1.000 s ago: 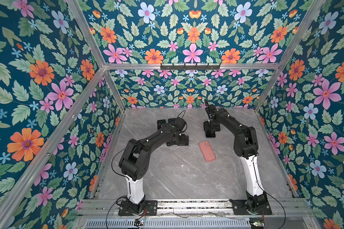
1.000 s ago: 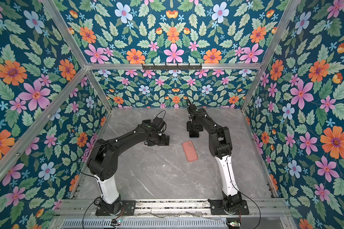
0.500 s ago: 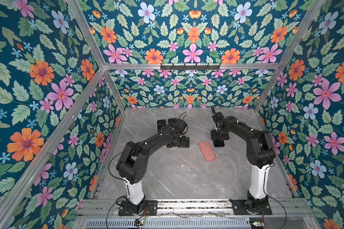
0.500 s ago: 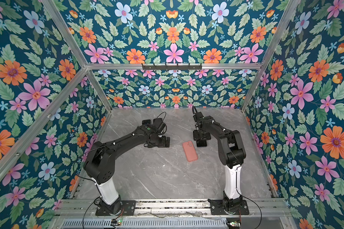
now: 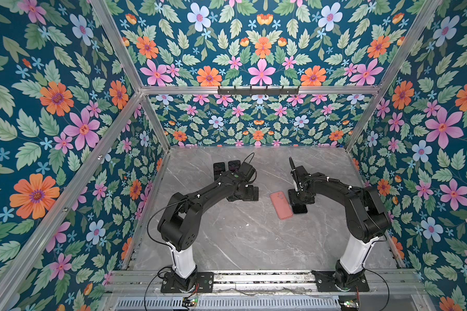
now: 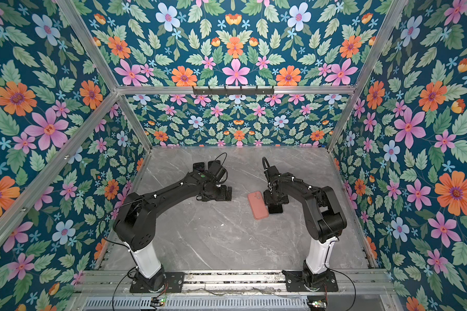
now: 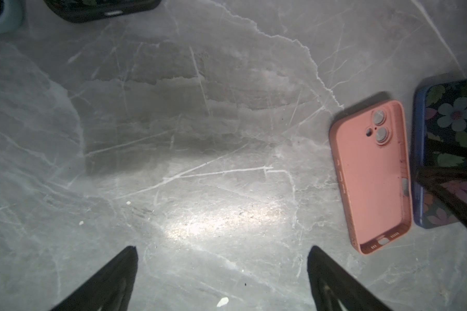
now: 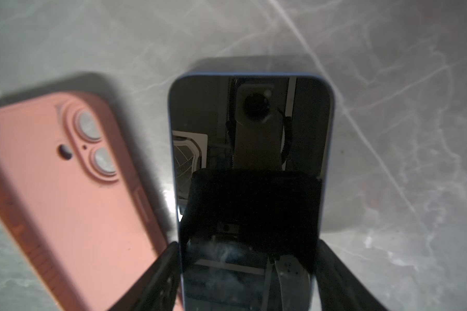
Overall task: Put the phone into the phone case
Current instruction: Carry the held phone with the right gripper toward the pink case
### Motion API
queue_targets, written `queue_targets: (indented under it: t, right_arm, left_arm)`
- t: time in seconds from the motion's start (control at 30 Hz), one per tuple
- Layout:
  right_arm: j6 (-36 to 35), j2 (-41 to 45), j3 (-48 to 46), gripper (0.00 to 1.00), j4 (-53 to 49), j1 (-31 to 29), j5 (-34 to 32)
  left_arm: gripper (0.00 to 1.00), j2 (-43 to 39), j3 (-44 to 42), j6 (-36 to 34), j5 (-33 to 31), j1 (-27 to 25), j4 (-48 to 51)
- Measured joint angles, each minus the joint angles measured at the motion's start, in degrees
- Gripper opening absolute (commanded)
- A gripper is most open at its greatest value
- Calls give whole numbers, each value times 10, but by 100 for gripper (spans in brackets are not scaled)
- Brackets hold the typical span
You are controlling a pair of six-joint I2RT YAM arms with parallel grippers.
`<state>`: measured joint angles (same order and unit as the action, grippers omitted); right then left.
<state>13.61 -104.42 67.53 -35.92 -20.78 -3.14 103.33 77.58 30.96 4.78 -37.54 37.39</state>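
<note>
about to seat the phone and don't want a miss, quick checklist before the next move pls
1. right gripper clamped across the phone, on both long edges: ok
2. pink case lying open side up and empty: ok
3. phone lined up over the pink case: not ok, it is beside it and at a slight angle
4. phone screen facing up: ok
5. left gripper open, over bare table, away from the pink case: ok
6. phone's camera end matching the cutout end: cannot tell, its back is hidden
</note>
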Motion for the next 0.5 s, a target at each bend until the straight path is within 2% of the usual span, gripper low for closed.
queue_targets:
  t: [0.5]
  right_arm:
    - [45,42,-55,59,27,-92,6]
  left_arm:
    - [100,-25,3,4,-13,-5,10]
